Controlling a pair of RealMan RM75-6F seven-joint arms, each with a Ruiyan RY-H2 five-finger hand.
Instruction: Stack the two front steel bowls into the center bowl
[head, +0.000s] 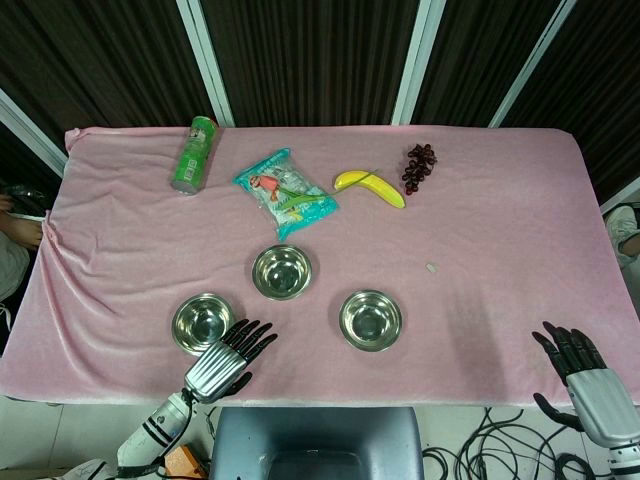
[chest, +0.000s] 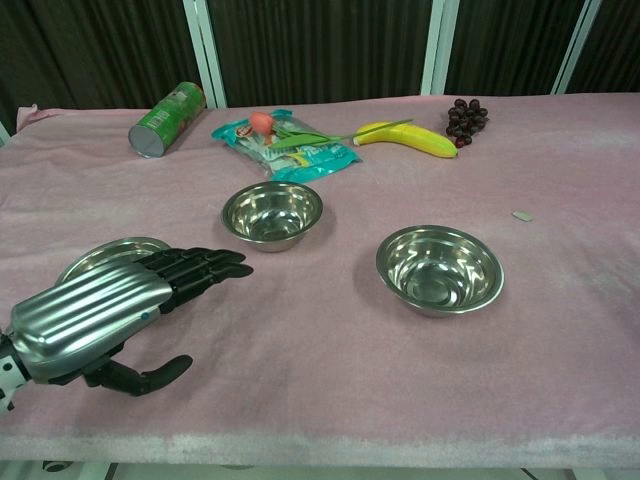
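Note:
Three steel bowls sit on the pink cloth. The center bowl (head: 281, 271) (chest: 271, 213) lies furthest back. The front left bowl (head: 202, 322) (chest: 105, 256) is partly hidden by my left hand in the chest view. The front right bowl (head: 370, 319) (chest: 439, 268) stands alone. My left hand (head: 229, 357) (chest: 115, 310) hovers open just right of and in front of the front left bowl, fingers stretched forward, holding nothing. My right hand (head: 585, 375) is open near the table's front right corner, far from the bowls, and shows only in the head view.
At the back lie a green can (head: 194, 153) on its side, a teal snack bag (head: 286, 192), a banana (head: 369, 186) and dark grapes (head: 419, 167). A small white scrap (head: 431, 268) lies right of the bowls. A grey chair back (head: 315, 443) stands below the front edge.

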